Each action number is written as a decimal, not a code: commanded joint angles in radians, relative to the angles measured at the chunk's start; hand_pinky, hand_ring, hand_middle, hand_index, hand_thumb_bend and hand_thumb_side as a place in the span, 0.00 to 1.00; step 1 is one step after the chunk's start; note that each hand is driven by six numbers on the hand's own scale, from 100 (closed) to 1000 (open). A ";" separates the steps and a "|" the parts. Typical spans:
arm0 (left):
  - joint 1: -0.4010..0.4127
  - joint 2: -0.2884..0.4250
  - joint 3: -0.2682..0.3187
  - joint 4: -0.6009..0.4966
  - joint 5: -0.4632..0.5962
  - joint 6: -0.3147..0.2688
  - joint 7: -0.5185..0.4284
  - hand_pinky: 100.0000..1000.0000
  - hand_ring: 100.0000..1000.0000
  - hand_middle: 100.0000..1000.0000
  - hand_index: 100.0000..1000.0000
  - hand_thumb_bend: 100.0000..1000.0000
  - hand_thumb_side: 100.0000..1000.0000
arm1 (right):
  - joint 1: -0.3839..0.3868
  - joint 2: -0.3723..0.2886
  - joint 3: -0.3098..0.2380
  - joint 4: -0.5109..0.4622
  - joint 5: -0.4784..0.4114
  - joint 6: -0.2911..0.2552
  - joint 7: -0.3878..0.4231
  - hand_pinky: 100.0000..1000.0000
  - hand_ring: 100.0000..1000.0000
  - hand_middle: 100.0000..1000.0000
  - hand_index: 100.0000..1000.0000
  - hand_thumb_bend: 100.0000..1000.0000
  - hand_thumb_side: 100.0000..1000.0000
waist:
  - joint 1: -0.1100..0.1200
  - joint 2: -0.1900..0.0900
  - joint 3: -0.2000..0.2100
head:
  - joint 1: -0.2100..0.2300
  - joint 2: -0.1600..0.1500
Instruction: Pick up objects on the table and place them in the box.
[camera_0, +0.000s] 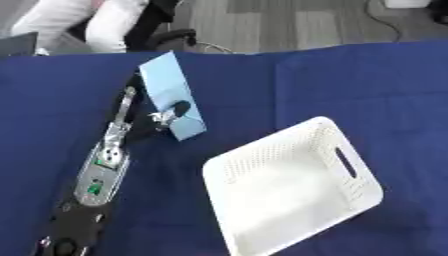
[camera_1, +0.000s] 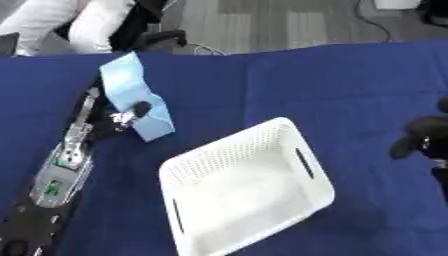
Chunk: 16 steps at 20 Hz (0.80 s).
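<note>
table (camera_0: 367, 85): blue cloth | on it: white basket (camera_0: 289, 185)

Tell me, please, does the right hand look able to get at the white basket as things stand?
Probably yes: the right hand hangs at the right edge, with only bare blue cloth between it and the white basket. The left hand holds the light blue box away on the other side.

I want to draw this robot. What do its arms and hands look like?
The left arm is long and thin, black with a shiny silver middle that has small green marks on it. Its left hand has black fingers with silver bits. The right hand shows only at the edge, dark and rounded.
</note>
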 joint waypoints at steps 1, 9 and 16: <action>-0.016 0.015 0.004 -0.007 0.009 -0.007 -0.006 0.73 0.79 0.85 1.00 0.79 0.49 | -0.017 -0.010 0.001 -0.014 -0.009 -0.108 0.113 0.68 0.81 0.86 0.84 0.00 0.75 | 0.001 -0.017 -0.004 | -0.001 -0.015; -0.018 0.013 0.009 0.001 0.029 -0.023 -0.006 0.70 0.78 0.85 1.00 0.84 0.51 | -0.029 -0.011 0.002 -0.014 -0.016 -0.104 0.113 0.68 0.80 0.86 0.82 0.00 0.75 | 0.007 -0.010 -0.017 | 0.002 -0.023; -0.035 -0.003 0.020 0.044 0.124 0.015 0.058 0.28 0.40 0.56 0.74 0.79 0.48 | -0.040 -0.010 0.004 -0.014 -0.026 -0.101 0.113 0.67 0.80 0.85 0.80 0.00 0.75 | 0.012 -0.008 -0.027 | 0.008 -0.024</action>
